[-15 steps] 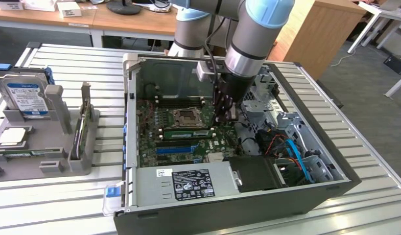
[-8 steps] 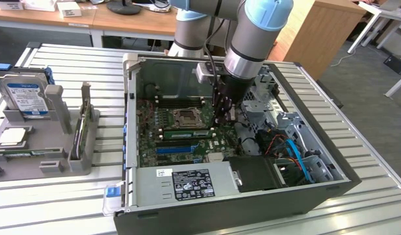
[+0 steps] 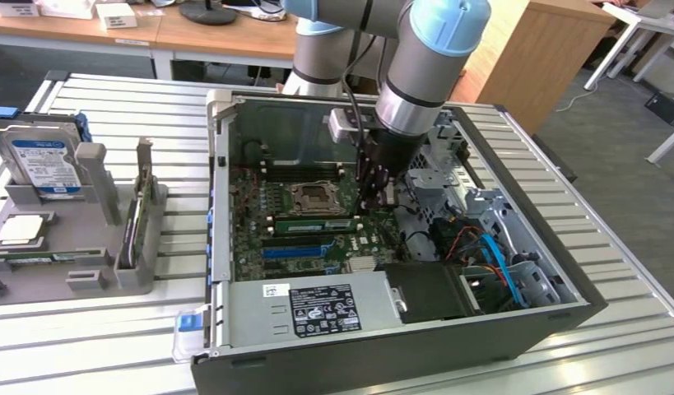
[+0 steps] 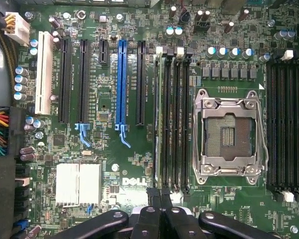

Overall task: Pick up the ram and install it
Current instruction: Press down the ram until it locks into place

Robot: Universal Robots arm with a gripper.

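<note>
Ram (image 4: 158, 119) is seen just past the gripper (image 4: 160, 196) fingertips, standing edge-on in the outermost black memory slot of the bank beside the CPU socket (image 4: 229, 132). The gripper is clenched, fingertips pressed together and lined up with the near end of that slot; contact with the stick cannot be told. Further across the motherboard (image 4: 104, 144), a blue expansion slot (image 4: 121, 82) is flanked by black ones, with a white slot (image 4: 43, 74) beyond. A second memory bank (image 4: 286, 119) is set on the socket's far side. In the exterior view, the board is housed in an open tower case (image 3: 348, 366), with a hard drive (image 3: 46, 164) parked well apart on the exterior view's left.
</note>
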